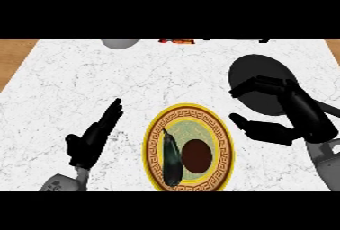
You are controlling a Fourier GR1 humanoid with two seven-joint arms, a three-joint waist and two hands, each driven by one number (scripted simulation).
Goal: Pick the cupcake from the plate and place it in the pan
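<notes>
While cupcake (197, 155) sits on plate (225, 139), right hand (304, 116) open over far-right pan (256, 67), left hand (93, 140) open; cupcake probably light, crumbly: pinch sides low.

One plate (154, 134) sits at the near edge of my counter (79, 81), carrying one cupcake (197, 155) and one dark eggplant (171, 159). One black pan (259, 72) lies toward the right edge. Two hands are in view, both mine: one left hand (90, 143), one right hand (299, 112). At the far edge, cut off, are one grey round object (120, 43) and one red-orange item (176, 41) I cannot identify.
</notes>
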